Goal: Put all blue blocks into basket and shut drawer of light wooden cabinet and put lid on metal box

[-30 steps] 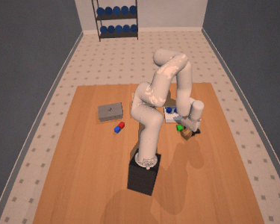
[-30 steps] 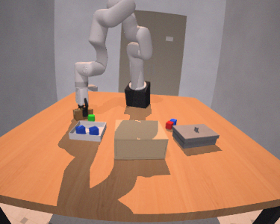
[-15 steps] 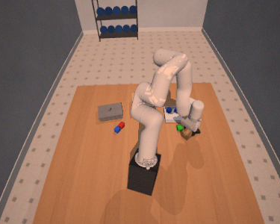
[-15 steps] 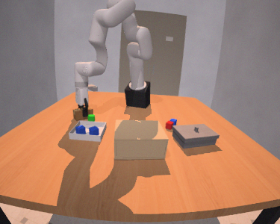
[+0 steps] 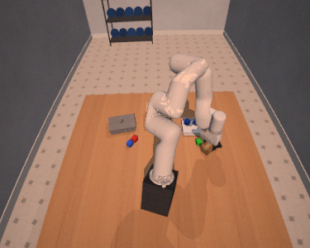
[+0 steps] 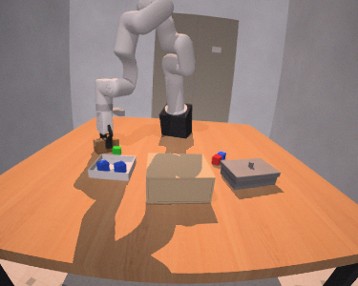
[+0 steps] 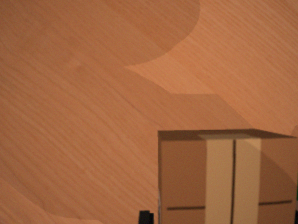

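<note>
Basket [image 5: 192, 134] [image 6: 109, 175], white: two blue blocks [image 5: 187, 121] [image 6: 103, 165] inside, done; one blue block [image 5: 130, 144] [image 6: 221, 154] outstanding, beside the red block [image 5: 135, 138] [image 6: 217, 160]. Metal box [image 5: 122, 131] [image 6: 251, 180], lid [image 5: 121, 120] [image 6: 242, 168] on; wooden cabinet [image 6: 179, 190], no drawer seen jutting — contents of both unverified. My gripper [image 5: 212, 142] [image 6: 107, 142] [image 7: 221, 217]: jaws spread, pinching nothing, at the brown carton [image 5: 207, 149] [image 6: 100, 145] [image 7: 182, 175] — whatever it hides still to check, I judge.
</note>
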Robot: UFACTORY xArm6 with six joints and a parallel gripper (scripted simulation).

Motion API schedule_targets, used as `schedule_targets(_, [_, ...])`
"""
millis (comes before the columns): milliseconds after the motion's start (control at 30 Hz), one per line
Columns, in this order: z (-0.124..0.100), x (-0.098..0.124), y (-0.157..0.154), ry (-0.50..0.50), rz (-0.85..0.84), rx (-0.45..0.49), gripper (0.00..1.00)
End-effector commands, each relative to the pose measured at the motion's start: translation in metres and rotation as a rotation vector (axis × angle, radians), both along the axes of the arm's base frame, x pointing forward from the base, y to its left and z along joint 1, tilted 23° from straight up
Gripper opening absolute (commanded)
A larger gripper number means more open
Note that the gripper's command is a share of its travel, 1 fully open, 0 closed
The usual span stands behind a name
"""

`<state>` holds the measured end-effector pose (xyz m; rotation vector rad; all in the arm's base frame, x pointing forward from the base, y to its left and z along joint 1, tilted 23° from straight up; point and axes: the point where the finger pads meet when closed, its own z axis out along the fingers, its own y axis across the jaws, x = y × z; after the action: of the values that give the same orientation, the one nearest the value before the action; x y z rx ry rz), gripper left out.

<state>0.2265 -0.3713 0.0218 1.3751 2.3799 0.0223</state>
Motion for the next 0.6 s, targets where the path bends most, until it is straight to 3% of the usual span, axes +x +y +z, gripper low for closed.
schedule_targets(0, [0.005,-0.001,0.0,-0.001,0.0,-0.002,0.73])
schedule_targets(567, [0.042,-0.015,0.007,-0.001,0.0,-0.002,0.73])
